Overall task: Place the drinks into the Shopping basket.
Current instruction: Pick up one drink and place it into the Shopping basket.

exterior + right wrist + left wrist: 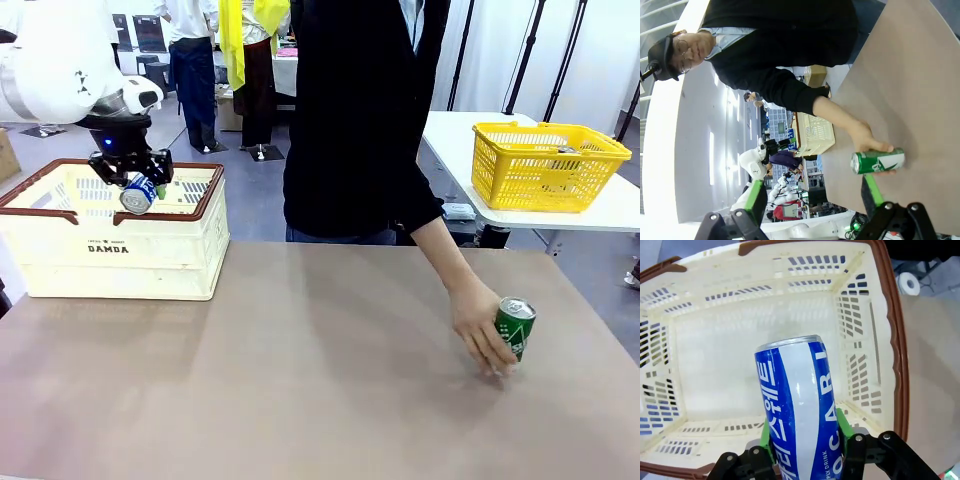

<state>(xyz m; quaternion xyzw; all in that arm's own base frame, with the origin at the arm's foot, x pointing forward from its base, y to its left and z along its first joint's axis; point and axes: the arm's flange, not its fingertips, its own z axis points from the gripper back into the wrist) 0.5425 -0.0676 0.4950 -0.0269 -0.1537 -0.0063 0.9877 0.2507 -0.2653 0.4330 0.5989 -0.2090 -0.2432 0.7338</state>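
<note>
Left hand (804, 430) grips blue can (797, 405) over cream Shopping basket (740, 305).

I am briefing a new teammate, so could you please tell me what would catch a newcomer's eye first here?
The left claw holds a blue can over the cream Shopping basket at the left side of the table. On the right, a person's hand grips a green can down at the table, and the open right claw points toward it.

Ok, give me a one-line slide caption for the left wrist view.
Left hand grips the blue drink can above the open Shopping basket, silver top pointing in.
</note>
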